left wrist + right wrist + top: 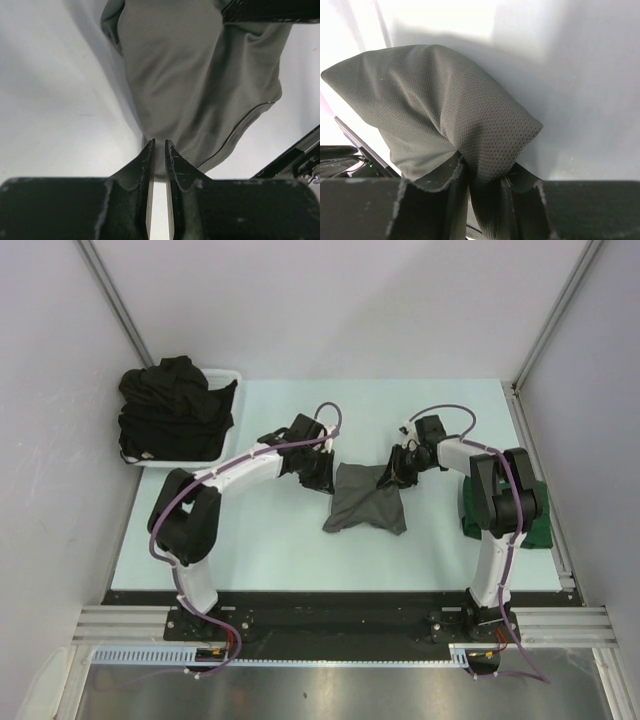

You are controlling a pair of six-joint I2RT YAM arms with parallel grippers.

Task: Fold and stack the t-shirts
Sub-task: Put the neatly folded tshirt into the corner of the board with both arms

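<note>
Grey mesh shirt (pixel 366 502), centre of table (pixel 270 540), part folded; likely soft, light, limp, so best taken by corners or hems. Left gripper (pixel 159 146) hovers empty above it; right gripper (pixel 482 172) clamps a bunched fold.

Pale table (pixel 280 540), grey t-shirt (pixel 366 505), green t-shirt (pixel 537 527), basket (pixel 226 374)

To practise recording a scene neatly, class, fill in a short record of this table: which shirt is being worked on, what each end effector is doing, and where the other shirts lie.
Shirt in work: grey t-shirt, partly folded, mid-table
Left end effector: shut and empty, by the shirt's far left edge
Right end effector: shut on bunched fabric at its far right corner
Black t-shirts: heaped in the white basket, far left corner
Dark green t-shirt: right edge of the table, partly hidden by the right arm
</note>
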